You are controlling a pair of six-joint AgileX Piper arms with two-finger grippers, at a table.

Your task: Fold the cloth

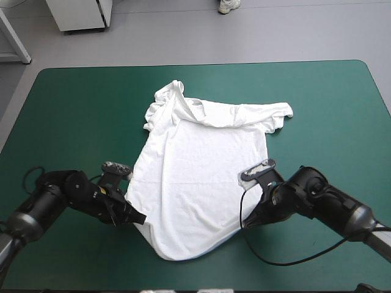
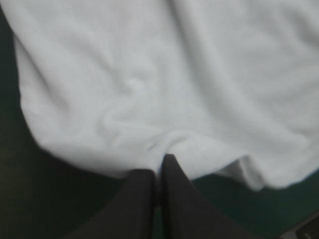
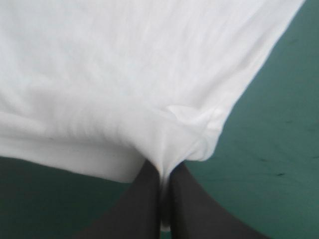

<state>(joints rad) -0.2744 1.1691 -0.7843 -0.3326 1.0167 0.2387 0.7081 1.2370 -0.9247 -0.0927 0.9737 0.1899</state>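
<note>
The white T-shirt (image 1: 198,174) lies spread near the middle of the teal-green cover (image 1: 73,110). Its collar and sleeves point toward 12 o'clock and its hem toward 6 o'clock. The body is mostly flat with long, soft creases. The sleeve at 11 o'clock is bunched into a raised fold, and the sleeve at 2 o'clock lies stretched out sideways. A small grey patch shows at the collar, too small to read.

The left gripper (image 1: 137,217) sits at the shirt's 8 o'clock edge, a little above the table. In its own wrist view its black fingers (image 2: 142,199) are pressed almost together, with a pinch of white cloth gathered between the tips and the hem curling just ahead of them.

The right gripper (image 1: 249,215) meets the shirt's 4 o'clock edge, opposite the left one across the lower body of the shirt. Its wrist view shows the two fingers (image 3: 144,199) all but closed, clamping a puckered corner of cloth. From there the cloth fans out wide, with bare cover on both sides.
</note>
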